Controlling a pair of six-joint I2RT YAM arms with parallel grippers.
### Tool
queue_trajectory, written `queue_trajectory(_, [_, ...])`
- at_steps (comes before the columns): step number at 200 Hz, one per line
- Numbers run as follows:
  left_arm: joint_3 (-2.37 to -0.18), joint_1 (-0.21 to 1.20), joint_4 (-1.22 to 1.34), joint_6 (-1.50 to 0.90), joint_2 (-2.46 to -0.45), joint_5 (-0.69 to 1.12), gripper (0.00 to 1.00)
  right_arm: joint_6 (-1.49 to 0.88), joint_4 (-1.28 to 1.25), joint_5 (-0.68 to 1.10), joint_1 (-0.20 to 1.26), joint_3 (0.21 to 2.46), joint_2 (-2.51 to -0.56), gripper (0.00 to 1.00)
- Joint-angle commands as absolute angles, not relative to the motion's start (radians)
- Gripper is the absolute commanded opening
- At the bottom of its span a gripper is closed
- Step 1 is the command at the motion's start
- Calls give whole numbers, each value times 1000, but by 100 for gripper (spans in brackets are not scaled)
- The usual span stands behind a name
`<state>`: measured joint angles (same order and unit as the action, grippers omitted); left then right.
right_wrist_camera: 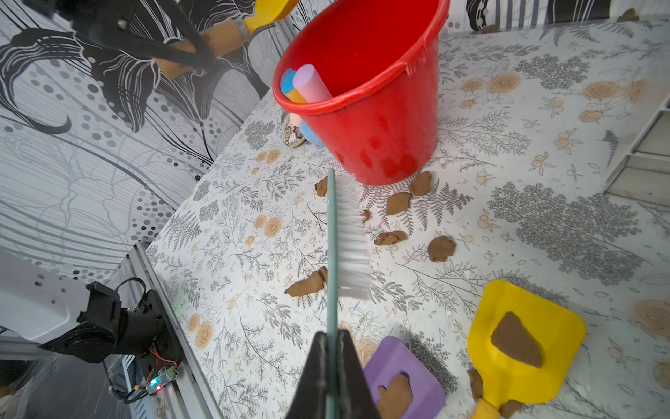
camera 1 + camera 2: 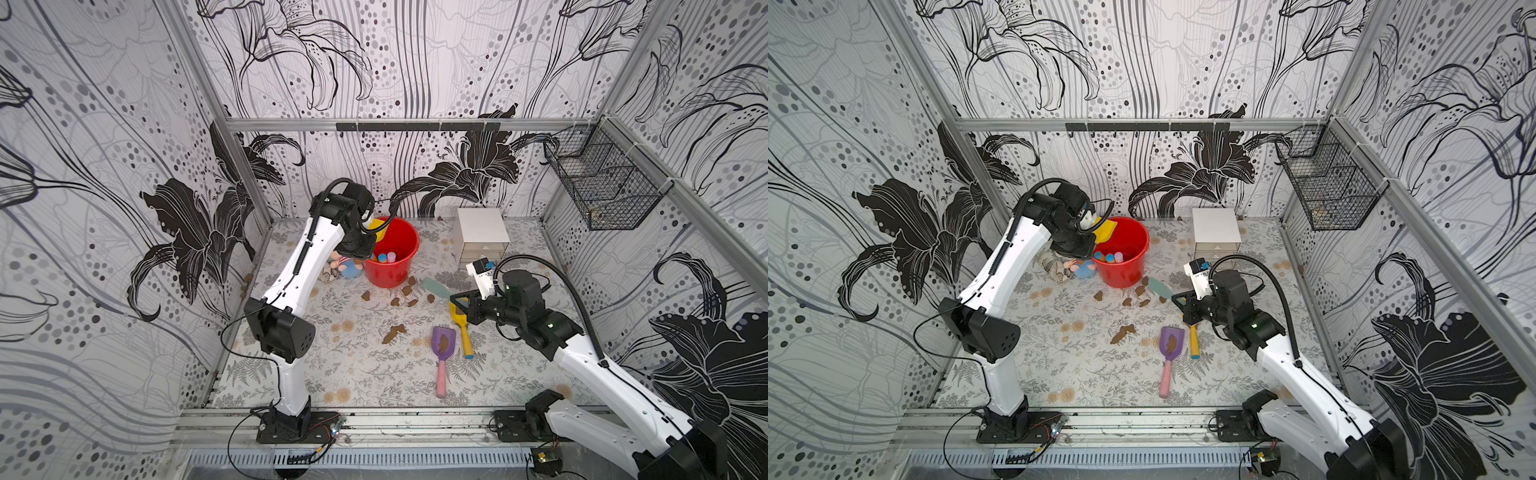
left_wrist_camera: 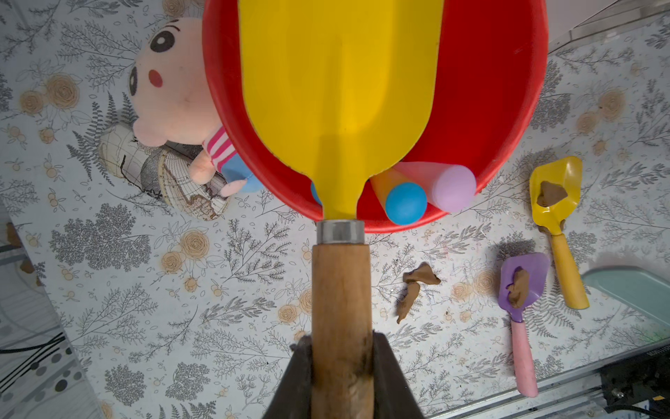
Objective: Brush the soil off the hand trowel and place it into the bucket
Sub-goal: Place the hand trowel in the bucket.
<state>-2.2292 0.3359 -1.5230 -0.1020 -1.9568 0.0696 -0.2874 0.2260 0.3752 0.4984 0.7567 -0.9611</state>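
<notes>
My left gripper point(image 3: 342, 341) is shut on the wooden handle of a yellow-bladed hand trowel point(image 3: 337, 90). Its blade hangs over the mouth of the red bucket point(image 3: 489, 90) and shows no soil on the face I see. In both top views this trowel point(image 2: 377, 226) sits at the bucket's point(image 2: 390, 274) left rim. My right gripper point(image 1: 331, 335) is shut on a teal brush point(image 1: 350, 235) with white bristles, held above the table right of the bucket. Brown soil clumps point(image 1: 440, 248) lie scattered below the brush.
A purple trowel with a pink handle point(image 2: 440, 378) and a small yellow trowel point(image 2: 464, 336) lie on the table, each carrying soil. Pink and blue handle ends point(image 3: 455, 187) stick up inside the bucket. A plush doll point(image 3: 170, 87), a white drawer box point(image 2: 482, 237) and a wire basket point(image 2: 602, 183) stand around.
</notes>
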Motion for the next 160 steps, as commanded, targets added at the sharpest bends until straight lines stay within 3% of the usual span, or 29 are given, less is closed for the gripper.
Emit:
queue_trajectory(1, [-2308, 336, -1516, -65, -2015, 61, 11, -263, 251, 357, 494, 749, -937, 0])
queue_trajectory(54, [-2445, 329, -1533, -36, -2163, 56, 17, -268, 265, 350, 494, 719, -923, 0])
queue_trajectory(160, [-2477, 325, -1507, -33, -2265, 91, 33, -273, 256, 339, 494, 693, -932, 0])
